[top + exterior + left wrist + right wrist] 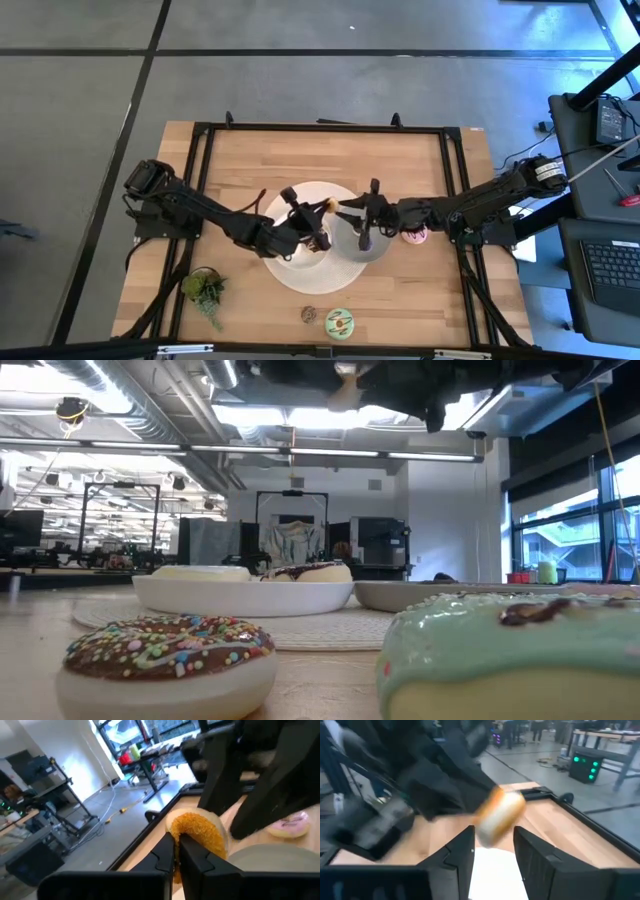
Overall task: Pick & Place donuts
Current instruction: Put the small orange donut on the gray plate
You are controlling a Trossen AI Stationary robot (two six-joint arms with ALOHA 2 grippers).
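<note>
The left gripper point(176, 851) was grasping an orange donut point(199, 832) above the white dish point(345, 270); the right gripper point(492, 851) was released, facing it.

Wooden table point(400, 165), light butcher-block top, black metal frame along edges, occupies centre of high view. White round mat point(300, 275) at centre, 2 dishes on it: white dish point(285, 262) left, grey dish point(375, 248) right. Pink-iced donut point(414, 235) on wood just right of grey dish. Green plant point(205, 290) lower left. Green-iced donut point(339, 321) and chocolate mini donut point(308, 314) side by side near bottom edge, apart.
</note>
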